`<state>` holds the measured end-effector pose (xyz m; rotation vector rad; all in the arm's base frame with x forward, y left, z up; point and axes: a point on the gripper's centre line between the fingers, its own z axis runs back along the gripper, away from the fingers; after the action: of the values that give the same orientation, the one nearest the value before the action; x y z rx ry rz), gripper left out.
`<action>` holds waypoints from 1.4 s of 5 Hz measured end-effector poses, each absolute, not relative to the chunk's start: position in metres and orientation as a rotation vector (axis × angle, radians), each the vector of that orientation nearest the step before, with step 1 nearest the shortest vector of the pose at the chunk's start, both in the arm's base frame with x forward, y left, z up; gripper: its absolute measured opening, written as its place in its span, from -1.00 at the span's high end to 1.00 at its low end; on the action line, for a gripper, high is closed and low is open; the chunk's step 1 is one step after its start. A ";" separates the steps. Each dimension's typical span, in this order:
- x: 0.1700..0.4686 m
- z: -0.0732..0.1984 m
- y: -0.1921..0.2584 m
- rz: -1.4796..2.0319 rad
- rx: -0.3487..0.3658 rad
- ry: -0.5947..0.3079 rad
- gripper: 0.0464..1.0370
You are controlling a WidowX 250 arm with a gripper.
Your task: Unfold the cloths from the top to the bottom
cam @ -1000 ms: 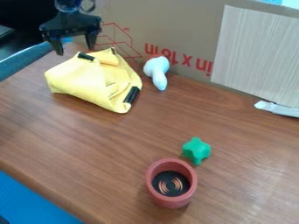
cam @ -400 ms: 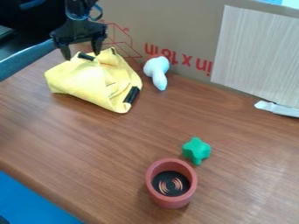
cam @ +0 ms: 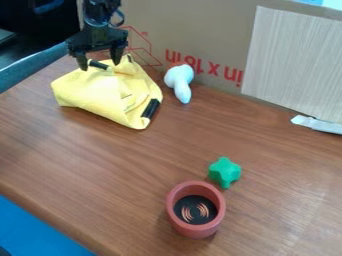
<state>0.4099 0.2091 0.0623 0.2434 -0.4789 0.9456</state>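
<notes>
To the right of my pincer (cam: 100, 66) in the camera view, I can read upside-down red print (cam: 204, 66) on the cardboard (cam: 214, 27), "in x 18in", and between that and the pincer the same board carries a red line drawing (cam: 139, 47) with a tiny mark above it that I can't make out. Well below and to the right of the pincer, I see a sign of curved copper-coloured arcs (cam: 195, 210) on the black disc (cam: 195, 200) inside the reddish cup (cam: 172, 212).

Yel cloth (cam: 93, 95) w/ blk strips (cam: 151, 108), blk hand (cam: 100, 66), brn wood-grain tbl (cam: 100, 165), grn toy (cam: 225, 171), reddish pot (cam: 195, 229)
</notes>
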 end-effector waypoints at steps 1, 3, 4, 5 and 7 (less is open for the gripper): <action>0.412 0.054 0.213 0.956 0.258 -0.470 -0.93; 0.415 0.048 0.215 0.978 0.262 -0.464 -0.82; 0.418 0.045 0.216 0.997 0.261 -0.459 -0.26; 0.418 0.045 0.218 1.018 0.269 -0.466 0.34; 0.415 0.042 0.215 1.016 0.257 -0.449 0.95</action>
<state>0.4146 0.2147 0.0420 0.2567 -0.4489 1.0164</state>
